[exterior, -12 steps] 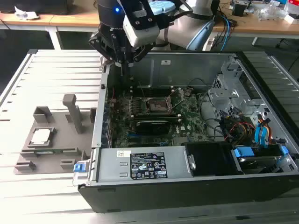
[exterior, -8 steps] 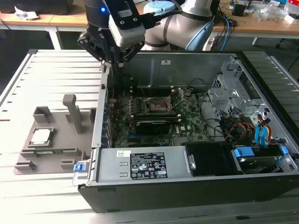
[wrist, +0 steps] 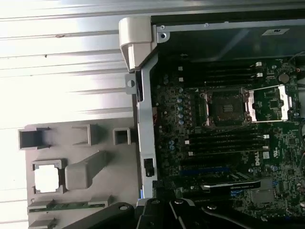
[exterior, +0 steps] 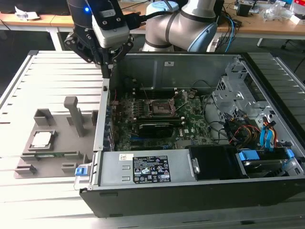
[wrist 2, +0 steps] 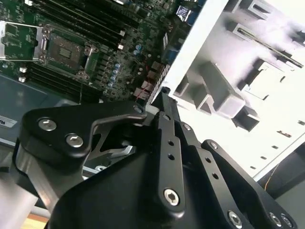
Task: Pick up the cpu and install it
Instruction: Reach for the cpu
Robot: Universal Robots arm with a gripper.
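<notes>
Gripper [exterior: 106, 71] is seen closed and empty over the case wall [exterior: 101, 125]; wall could be clipped if cpu [exterior: 42, 139] is approached low.

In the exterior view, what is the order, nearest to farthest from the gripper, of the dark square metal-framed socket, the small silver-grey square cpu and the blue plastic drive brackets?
1. The socket, inside the case, closest to the gripper.
2. The cpu, on the grey tray, at the exterior view's left.
3. The blue brackets, far at the exterior view's right.

Gripper [wrist 2: 164, 100] by case wall [wrist 2: 195, 43]; mobo socket [wrist 2: 66, 47] beyond.
</notes>
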